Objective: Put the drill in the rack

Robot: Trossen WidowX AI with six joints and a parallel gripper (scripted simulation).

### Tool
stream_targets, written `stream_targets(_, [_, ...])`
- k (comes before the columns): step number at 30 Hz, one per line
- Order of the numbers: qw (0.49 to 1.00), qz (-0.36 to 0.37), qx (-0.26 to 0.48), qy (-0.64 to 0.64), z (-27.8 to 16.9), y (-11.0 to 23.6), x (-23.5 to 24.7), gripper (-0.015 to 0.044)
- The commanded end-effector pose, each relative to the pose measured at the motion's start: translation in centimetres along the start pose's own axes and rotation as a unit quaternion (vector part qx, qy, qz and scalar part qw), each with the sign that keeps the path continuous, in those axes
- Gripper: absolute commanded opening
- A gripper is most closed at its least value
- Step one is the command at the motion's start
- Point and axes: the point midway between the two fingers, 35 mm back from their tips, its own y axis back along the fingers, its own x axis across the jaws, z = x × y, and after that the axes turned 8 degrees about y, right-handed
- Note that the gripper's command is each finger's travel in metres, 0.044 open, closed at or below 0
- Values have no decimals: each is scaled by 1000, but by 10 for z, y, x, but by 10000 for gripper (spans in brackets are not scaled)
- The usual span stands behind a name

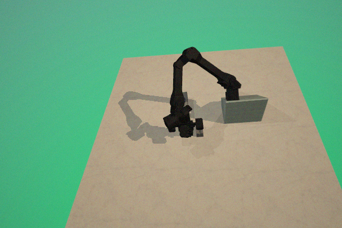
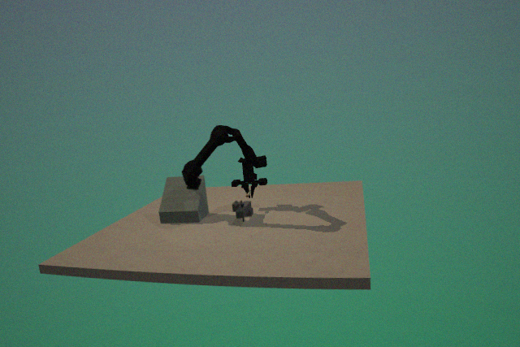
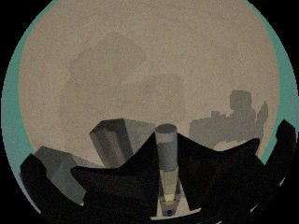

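Green and blue-grey backdrop surrounds a wide beige table (image 2: 293,259), the largest thing in every view. On it, toward one edge, sits a grey block pedestal (image 1: 256,115), placed so the black arm (image 1: 209,68) mounted on top can arch up and over and come down on the work from above. Its long shadow falls across the table beside it.

Below the wrist stands a small grey fixture (image 2: 242,207), a cluster of blocks; at this size I cannot tell which part is the chuck, which the key and which the rack. In the exterior view the gripper (image 2: 250,192) hangs above that fixture with a visible gap, pointing straight down.

Smallest is the drill (image 3: 167,164), a slim grey cylinder with a yellowish lower section, seen in the wrist view running along the middle of the dark fingers. They are clamped together on it, holding it upright and in line with the wrist, which judging by the gap suits a straight pull out of its hole. By my reading the drill is already free and lifted, held above the table, and what remains is carrying it over and turning it to lie in the rack
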Motion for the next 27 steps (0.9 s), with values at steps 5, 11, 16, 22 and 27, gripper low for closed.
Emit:
stream_targets(5, [1000, -2, -2, -1, 1, 3, -2, 0])
stream_targets(11, [1000, -2, -2, -1, 2, 4, -2, 0])
stream_targets(16, [1000, -2, -2, -1, 3, 3, 3, 0])
stream_targets(22, [1000, -2, -2, -1, 6, 1, 13, 0])
stream_targets(27, [1000, -2, -2, -1, 8, 0, 22, 0])
